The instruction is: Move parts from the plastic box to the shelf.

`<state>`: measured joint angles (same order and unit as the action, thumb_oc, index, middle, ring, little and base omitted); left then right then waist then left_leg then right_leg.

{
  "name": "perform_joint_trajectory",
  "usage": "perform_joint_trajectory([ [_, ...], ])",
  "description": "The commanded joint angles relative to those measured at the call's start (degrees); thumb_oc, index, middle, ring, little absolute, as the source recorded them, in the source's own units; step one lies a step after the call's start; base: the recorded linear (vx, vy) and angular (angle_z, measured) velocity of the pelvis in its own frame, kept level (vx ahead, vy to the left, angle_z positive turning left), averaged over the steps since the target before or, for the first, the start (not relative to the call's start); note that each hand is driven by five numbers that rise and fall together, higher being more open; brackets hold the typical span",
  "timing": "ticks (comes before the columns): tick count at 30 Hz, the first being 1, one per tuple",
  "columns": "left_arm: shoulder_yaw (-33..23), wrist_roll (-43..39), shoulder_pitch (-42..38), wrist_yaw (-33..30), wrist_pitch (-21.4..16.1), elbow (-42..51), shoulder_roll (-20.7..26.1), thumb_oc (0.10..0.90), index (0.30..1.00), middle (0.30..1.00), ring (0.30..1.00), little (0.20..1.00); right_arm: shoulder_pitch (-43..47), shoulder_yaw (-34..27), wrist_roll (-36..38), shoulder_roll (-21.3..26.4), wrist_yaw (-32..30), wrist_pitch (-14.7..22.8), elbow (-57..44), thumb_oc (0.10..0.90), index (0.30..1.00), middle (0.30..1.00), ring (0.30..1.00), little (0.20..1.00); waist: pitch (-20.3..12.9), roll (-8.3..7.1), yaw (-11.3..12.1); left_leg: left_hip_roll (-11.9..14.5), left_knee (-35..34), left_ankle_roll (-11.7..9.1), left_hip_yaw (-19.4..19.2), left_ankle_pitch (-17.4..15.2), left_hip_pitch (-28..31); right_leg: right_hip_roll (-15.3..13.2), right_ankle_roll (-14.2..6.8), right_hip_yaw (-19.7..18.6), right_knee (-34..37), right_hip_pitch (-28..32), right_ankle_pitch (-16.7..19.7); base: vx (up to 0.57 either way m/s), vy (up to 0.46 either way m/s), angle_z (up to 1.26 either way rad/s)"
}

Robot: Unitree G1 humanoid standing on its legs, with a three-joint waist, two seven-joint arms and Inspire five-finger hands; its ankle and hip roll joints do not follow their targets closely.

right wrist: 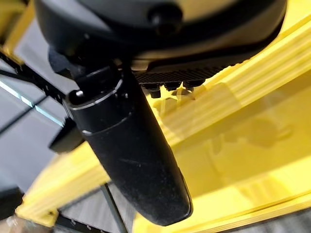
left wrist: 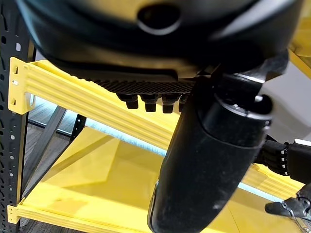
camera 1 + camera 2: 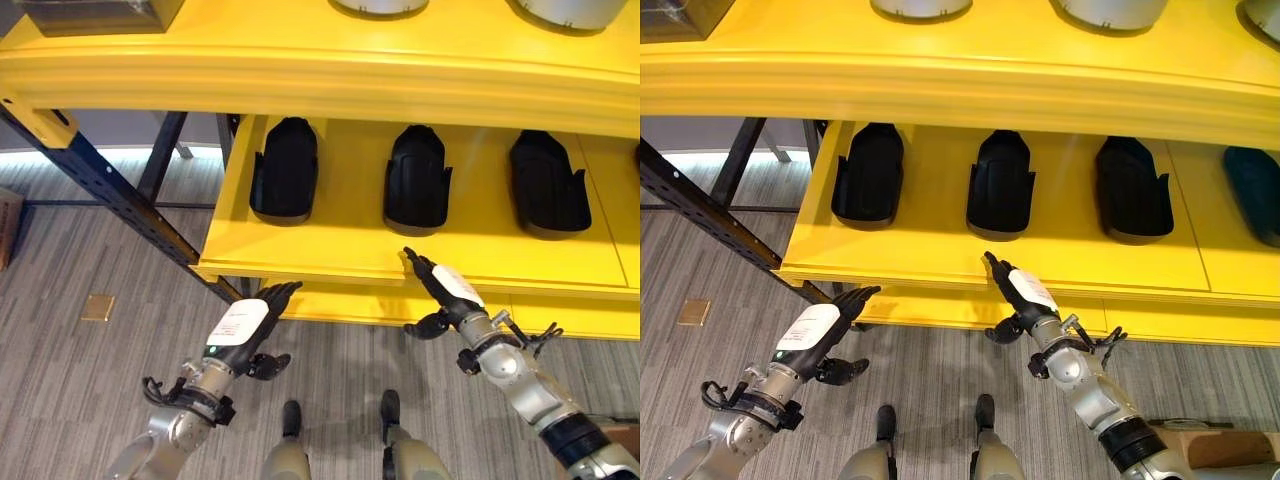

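A yellow shelf (image 3: 330,255) is seen from above, carried on a dark blue perforated upright (image 3: 110,190) with a diagonal brace. Three black moulded parts are laid in a row on the lower shelf board: left part (image 3: 285,170), middle part (image 3: 418,180), right part (image 3: 548,183). They are set apart from one another, none touching. In the right eye view a fourth, dark teal part (image 3: 1255,195) is seen further right on the same board. An upper shelf board (image 3: 320,70) runs across above, with round grey items (image 3: 570,10) at its back edge, cut off by the view.

The floor (image 3: 80,260) is covered in grey striped carpet; a small brass floor plate (image 3: 98,307) is set into it left of the shelf.

The right hand (image 3: 447,290) is held at the front edge of the lower board, fingers straight and together, tips touching or just over the lip below the middle part, thumb spread underneath. Nothing is held.

The left hand (image 3: 245,325) is held below the front left corner of the board, fingers extended and relaxed, empty. Contact with the edge cannot be told.
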<state>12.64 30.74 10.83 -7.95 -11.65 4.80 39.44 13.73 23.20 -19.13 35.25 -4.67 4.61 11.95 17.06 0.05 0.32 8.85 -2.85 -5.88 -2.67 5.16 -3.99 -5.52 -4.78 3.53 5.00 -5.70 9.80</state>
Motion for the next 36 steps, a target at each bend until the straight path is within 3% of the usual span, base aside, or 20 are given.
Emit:
perform_joint_trajectory([
  [1, -2.8, 0.8, -1.5, -2.3, -4.5, 5.0, 2.8, 0.9, 1.0, 1.0, 1.0, 1.0, 8.8, 1.8, -4.2, 1.0, -4.1, 3.3, -1.8, 0.9, 1.0, 1.0, 1.0, 1.0, -1.8, -2.59, 0.1, 0.4, 5.9, 1.2, 0.8, -2.4, -4.4, -2.6, -0.3, 0.2, -4.5, 2.5, -9.3, 0.0, 0.0, 0.0],
  [19, -2.7, -0.7, -2.0, -2.5, -3.5, 4.5, 3.7, 0.9, 1.0, 1.0, 1.0, 1.0, 18.6, 10.6, -7.6, -4.3, -4.9, 0.9, 13.8, 0.9, 1.0, 1.0, 1.0, 1.0, 2.2, -1.81, 1.6, -0.1, 7.3, 1.3, 1.3, -2.4, -6.8, -2.9, -0.3, 0.1, -6.0, 0.0, -8.9, 0.0, 0.0, 0.0],
  [36, -4.6, -1.1, -1.3, -3.3, -2.5, 4.0, 2.3, 0.9, 1.0, 1.0, 1.0, 1.0, 17.9, 9.6, -9.2, -4.3, -5.4, -0.8, 18.2, 0.9, 1.0, 1.0, 1.0, 1.0, 3.2, -1.39, 1.8, -0.4, 8.0, 1.5, 1.1, -2.9, -7.4, -3.3, -0.3, -0.1, -6.4, -0.8, -9.0, 0.0, 0.0, 0.0],
])
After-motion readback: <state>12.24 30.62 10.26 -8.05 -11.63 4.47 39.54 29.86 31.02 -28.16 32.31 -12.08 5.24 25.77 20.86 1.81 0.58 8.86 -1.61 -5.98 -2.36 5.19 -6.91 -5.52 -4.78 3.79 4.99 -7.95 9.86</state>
